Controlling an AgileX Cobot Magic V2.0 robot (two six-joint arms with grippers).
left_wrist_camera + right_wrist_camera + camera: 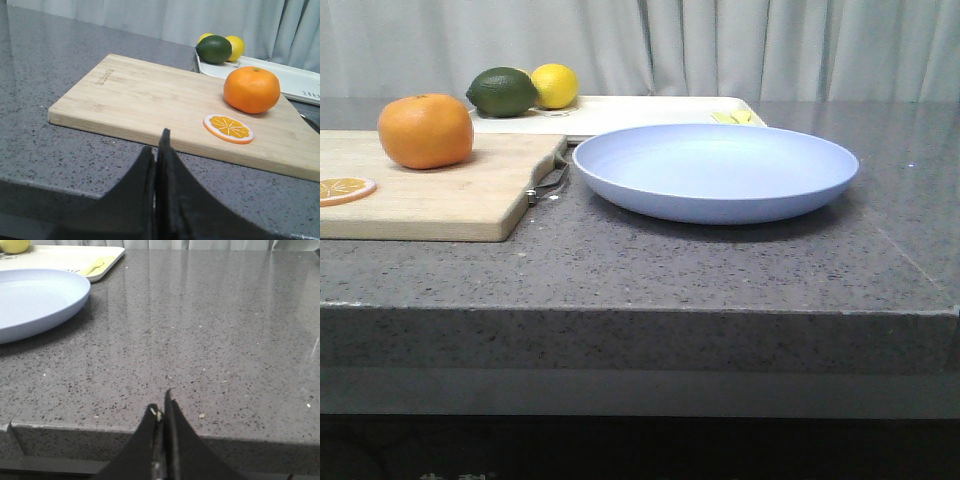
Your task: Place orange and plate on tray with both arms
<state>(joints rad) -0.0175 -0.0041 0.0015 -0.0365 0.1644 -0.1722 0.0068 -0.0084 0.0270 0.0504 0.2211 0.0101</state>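
Note:
The orange [425, 130] rests on a wooden cutting board [440, 195] at the left; the left wrist view also has the orange [251, 90]. The pale lavender plate [715, 170] lies on the grey counter in the middle, and the plate [35, 300] reaches into the right wrist view. Behind both lies the cream-white tray [650, 108]. My left gripper [156, 142] is shut and empty, near the counter's front edge, short of the board. My right gripper [161, 407] is shut and empty at the front edge, right of the plate. Neither gripper appears in the front view.
A green lime [502, 91] and a yellow lemon [555, 85] sit at the tray's left end, with small yellow pieces [738, 117] at its right end. A flat orange slice [228, 128] lies on the board near the orange. A curtain hangs behind the counter.

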